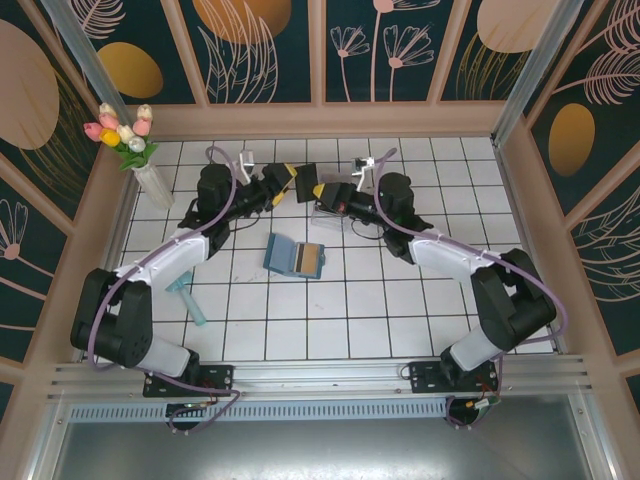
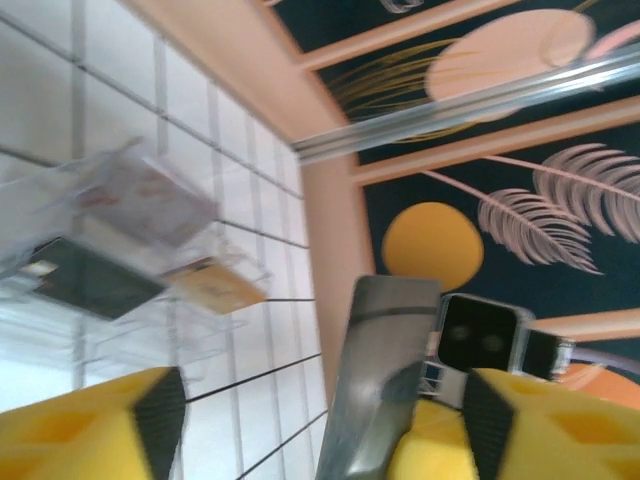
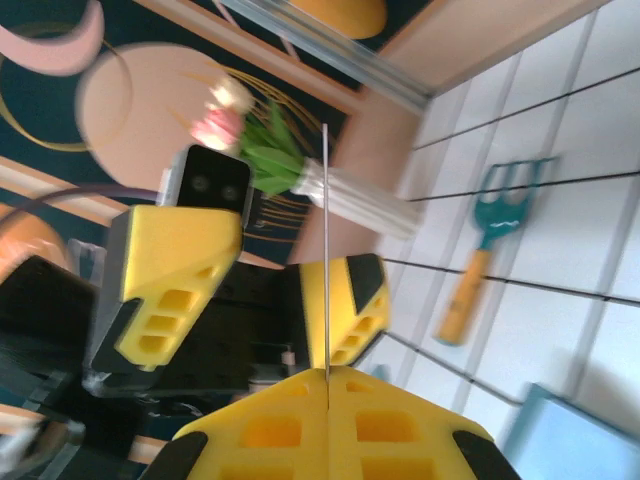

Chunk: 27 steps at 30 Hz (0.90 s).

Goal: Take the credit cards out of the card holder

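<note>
1. Pinching a credit card [image 3: 326,250] edge-on between its pressed-together yellow jaws, the right gripper [image 3: 327,400] holds it off the white-tiled counter [image 1: 400,320].
2. The left gripper [image 3: 265,300] faces it tip to tip, its jaws spread wide. The credit card's thin edge crosses in front of one of its fingers [image 3: 345,305]; whether the two touch cannot be told.
3. Seen from the left wrist, the credit card [image 2: 378,380] is a grey strip standing between the two yellow fingers, nearer the right-hand one.
4. From above, the left gripper [image 1: 288,185] and right gripper [image 1: 312,190] meet near the back of the counter.
5. The card holder [image 1: 285,255] lies open and flat near the counter's middle, on the near side of both grippers and apart from them. Its inner face is blue-grey, and a yellowish card [image 1: 312,260] shows in its right half.
6. A clear plastic box [image 2: 130,240], blurred, sits on the tiles with dark and tan pieces inside.
7. A teal hand fork [image 3: 485,255] lies at the left of the counter, and a vase of tulips [image 1: 125,140] stands in the far left corner.
</note>
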Tool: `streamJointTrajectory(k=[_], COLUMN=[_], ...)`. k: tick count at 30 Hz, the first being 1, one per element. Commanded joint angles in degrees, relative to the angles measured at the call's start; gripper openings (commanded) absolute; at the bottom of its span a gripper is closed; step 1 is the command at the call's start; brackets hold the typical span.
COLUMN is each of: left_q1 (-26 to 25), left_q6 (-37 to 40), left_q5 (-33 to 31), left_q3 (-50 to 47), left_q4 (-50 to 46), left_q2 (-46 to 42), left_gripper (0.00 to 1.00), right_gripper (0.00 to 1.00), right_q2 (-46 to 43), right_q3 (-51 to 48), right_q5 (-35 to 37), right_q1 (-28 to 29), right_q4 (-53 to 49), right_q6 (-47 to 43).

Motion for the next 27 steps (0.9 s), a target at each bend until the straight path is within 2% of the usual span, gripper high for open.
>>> streamJointTrajectory(k=[1,4,9,13,19,21,27], left_q1=[2.36,3.27,4.24,4.34,4.30,4.34,4.32], left_q6=[9.58,14.45,19.52,22.35,23.84,23.87,23.43], left_q5=[-1.54,-4.51,-8.41,-11.33,-14.66,-14.56,-14.42], left_q3=[-0.36,-1.57,-2.65,-3.36,-4.02,-4.20,-4.84], left_q4=[-13.58,-19.13,-24.13,-26.25,-28.40,-28.50,-28.19], left_q2=[-3.32,-5.62,-7.65,-9.15,-10.90,-10.93,-10.41], left_gripper=[0.86,0.98,0.98,0.99,0.99,0.99,0.99], right_gripper=[0.00,0.00,0.00,0.00,0.00,0.00,0.00], right_q2=[-3.04,-2.94,-3.28,-0.32,4.94,6.87,14.86], right_q3=[7.18,13.42,18.43,24.48,30.62,32.39,39.70], right_q5=[-0.03,2.02,4.13,10.04,8.41,9.64,11.61], right_q1=[-2.06,-3.76,-4.46,-4.60,-3.42,-2.70,-2.85], right_q4=[-19.72,-33.98,-44.35,-51.73,-61.94,-63.86,-69.03], right_q6=[-22.03,-34.59,-51.02,-60.38,-78.43,-82.43,-87.14])
